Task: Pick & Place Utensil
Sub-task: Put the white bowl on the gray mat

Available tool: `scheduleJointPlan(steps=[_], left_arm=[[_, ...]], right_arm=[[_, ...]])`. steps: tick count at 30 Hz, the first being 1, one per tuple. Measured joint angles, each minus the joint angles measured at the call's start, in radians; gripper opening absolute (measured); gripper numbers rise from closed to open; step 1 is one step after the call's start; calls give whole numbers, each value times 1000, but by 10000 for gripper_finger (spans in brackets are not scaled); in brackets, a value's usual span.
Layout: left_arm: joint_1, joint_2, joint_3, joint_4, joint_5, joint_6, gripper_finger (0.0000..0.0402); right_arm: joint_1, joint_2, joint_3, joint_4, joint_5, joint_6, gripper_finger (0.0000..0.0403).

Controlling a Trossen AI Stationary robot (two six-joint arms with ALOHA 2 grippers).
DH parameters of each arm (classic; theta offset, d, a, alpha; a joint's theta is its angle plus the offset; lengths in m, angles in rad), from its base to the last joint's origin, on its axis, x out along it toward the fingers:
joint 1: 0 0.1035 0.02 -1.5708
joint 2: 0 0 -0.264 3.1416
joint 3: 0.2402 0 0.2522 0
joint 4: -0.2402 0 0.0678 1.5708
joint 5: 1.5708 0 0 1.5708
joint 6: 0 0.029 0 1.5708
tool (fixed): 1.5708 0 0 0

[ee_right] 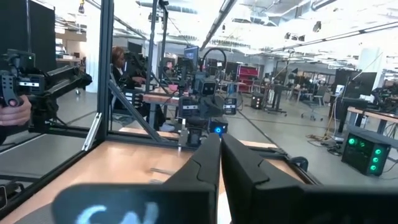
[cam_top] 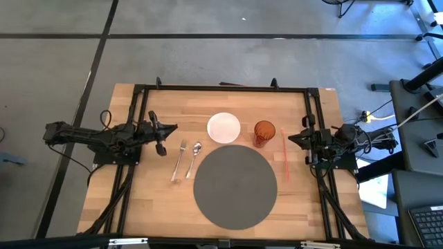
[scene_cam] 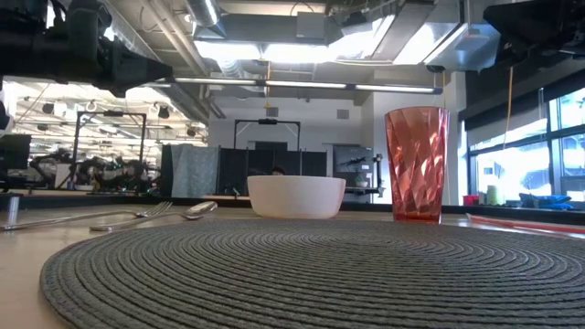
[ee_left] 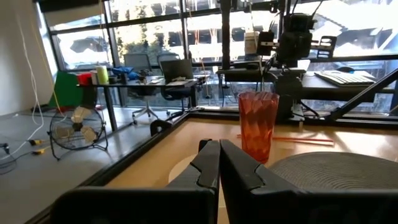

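Wooden table (cam_top: 152,200) in an open workshop, carrying a round grey placemat (cam_top: 235,185) near its front edge, with a white bowl (cam_top: 224,127) and a red tumbler (cam_top: 264,133) behind the mat and an orange straw (cam_top: 284,158) toward the right edge. The fork (cam_top: 179,160) and spoon (cam_top: 194,158) lay side by side just left of the mat, untouched. The left gripper (cam_top: 165,128) hovered near the left edge and the right gripper (cam_top: 293,138) near the right edge, each with fingers pressed together and empty.
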Motion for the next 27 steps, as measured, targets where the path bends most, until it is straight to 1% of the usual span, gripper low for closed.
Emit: scheduleJointPlan(steps=[5,11,16,21,27], left_arm=[[0,0,0,0,-1,-7,3],[0,0,0,0,-15,-7,3],[0,0,2,-8,-73,-8,3],[0,0,2,-16,-82,-21,3],[0,0,2,-16,-122,-18,3]], right_arm=[[0,0,0,-3,4,-1,17],[0,0,0,-3,97,-1,16],[0,0,0,-4,96,-1,16],[0,0,0,-7,96,-19,16],[0,0,0,-16,96,-9,16]])
